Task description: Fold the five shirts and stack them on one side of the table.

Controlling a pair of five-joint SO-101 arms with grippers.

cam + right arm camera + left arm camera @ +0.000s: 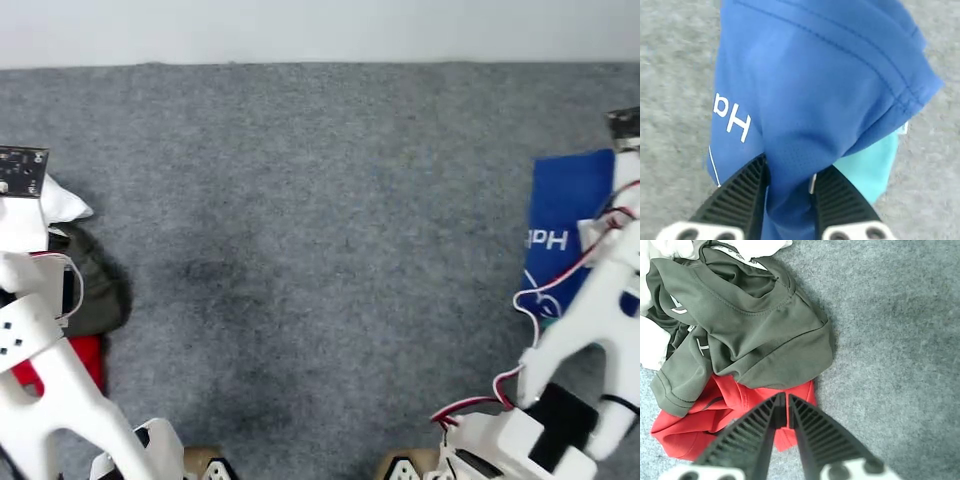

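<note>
A loose pile of shirts lies at the table's left edge: a white one [60,203], a dark olive one [100,285] [750,330] and a red one [88,358] [690,435] at the bottom. My left gripper [782,401] hangs shut over the red shirt's edge, just below the olive shirt's hem. At the right edge lies a blue shirt [565,225] [810,85] with white lettering. My right gripper [790,175] is shut on a bunched fold of it. A turquoise shirt [870,170] peeks out beneath the blue one.
The grey felt table cover [320,250] stretches wide and bare between the two arms. The left arm [35,340] stands over the pile, the right arm [590,300] over the blue shirt. A pale wall runs along the far edge.
</note>
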